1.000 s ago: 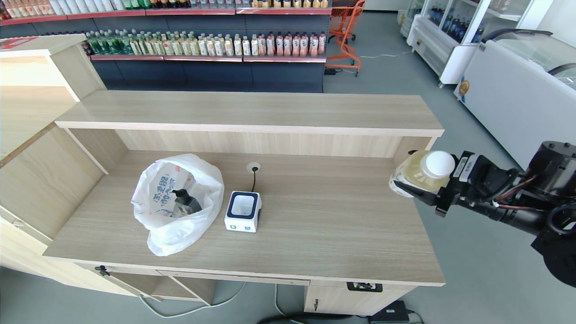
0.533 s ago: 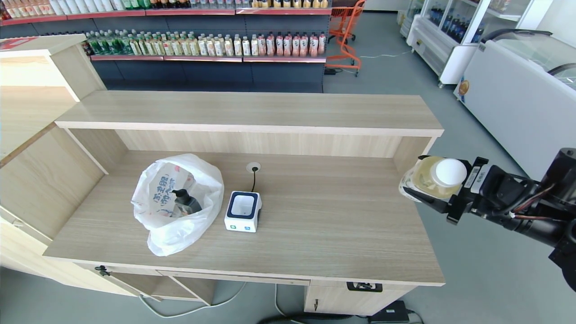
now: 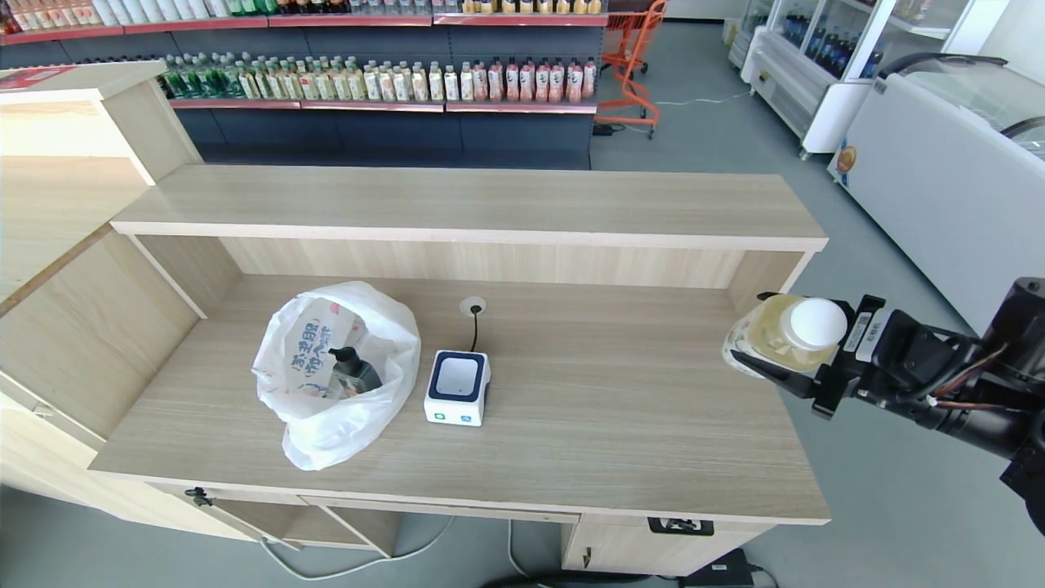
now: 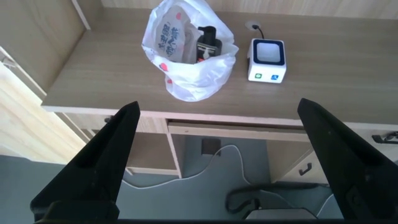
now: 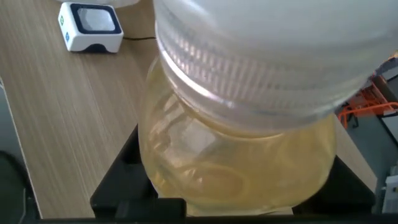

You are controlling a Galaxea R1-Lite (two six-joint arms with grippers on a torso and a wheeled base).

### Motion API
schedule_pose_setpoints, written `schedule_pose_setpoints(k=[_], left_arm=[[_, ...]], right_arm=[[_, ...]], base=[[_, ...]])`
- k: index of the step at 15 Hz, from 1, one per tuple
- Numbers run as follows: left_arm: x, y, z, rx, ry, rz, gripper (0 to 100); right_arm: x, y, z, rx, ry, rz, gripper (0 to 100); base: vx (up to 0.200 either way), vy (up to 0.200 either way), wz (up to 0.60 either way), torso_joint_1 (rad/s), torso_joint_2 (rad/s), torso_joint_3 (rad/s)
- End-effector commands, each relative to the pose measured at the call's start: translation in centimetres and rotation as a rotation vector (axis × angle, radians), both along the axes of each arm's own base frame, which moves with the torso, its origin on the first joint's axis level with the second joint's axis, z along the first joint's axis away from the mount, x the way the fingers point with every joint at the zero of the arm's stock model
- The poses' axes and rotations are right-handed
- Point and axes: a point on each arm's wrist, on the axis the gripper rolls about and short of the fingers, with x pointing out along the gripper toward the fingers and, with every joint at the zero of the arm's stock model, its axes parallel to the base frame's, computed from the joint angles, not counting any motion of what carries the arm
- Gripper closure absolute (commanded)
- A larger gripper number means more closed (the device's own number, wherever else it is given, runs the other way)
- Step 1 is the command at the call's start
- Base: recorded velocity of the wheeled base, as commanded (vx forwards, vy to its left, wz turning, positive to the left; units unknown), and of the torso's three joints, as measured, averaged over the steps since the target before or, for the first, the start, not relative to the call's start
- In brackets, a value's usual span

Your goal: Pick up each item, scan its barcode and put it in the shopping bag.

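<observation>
Left gripper [image 4: 219, 106]: fingers spread wide, holding nothing, out in front of the counter [image 3: 612, 425]. On the counter sits a white shopping bag [image 3: 326, 412] with a black pump bottle [image 3: 353, 376] inside, and a barcode scanner [image 3: 457, 398] just beside it. Right gripper [image 3: 751, 331] is clamped on a white-capped bottle [image 3: 788, 331] of pale yellow drink at the counter's right end, well apart from the scanner.

Shopping bag [image 3: 351, 425] carried large blue-green characters in two columns on its white side, red marks beside them; not read off. Scanner [image 3: 457, 388] bore two small square marks on its front face, one green, one blue, too small to make out. Bottle [image 3: 775, 335] had a pale label near its base, and a white sticker [image 3: 867, 331] sat on the right wrist housing; both illegible, as were the shelf bottles' [image 3: 375, 82] labels.
</observation>
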Motion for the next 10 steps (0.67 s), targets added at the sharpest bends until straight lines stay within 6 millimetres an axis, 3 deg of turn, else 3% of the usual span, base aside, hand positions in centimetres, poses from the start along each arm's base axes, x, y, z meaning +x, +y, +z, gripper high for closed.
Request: schedule_pose_setpoints(k=[1, 10], left_arm=[[0.0, 0.0, 0.0, -0.001, 0.000, 0.001, 0], [0.0, 0.0, 0.0, 0.003, -0.001, 0.001, 0]], right_arm=[[0.0, 0.0, -0.1, 0.000, 0.004, 0.001, 100], [1.4, 0.1, -1.0, 0.002, 0.037, 0.004, 100]], base=[[0.000, 0.200, 0.00, 0.012, 0.01, 0.002], [0.000, 0.200, 0.00, 0.000, 0.00, 0.001]])
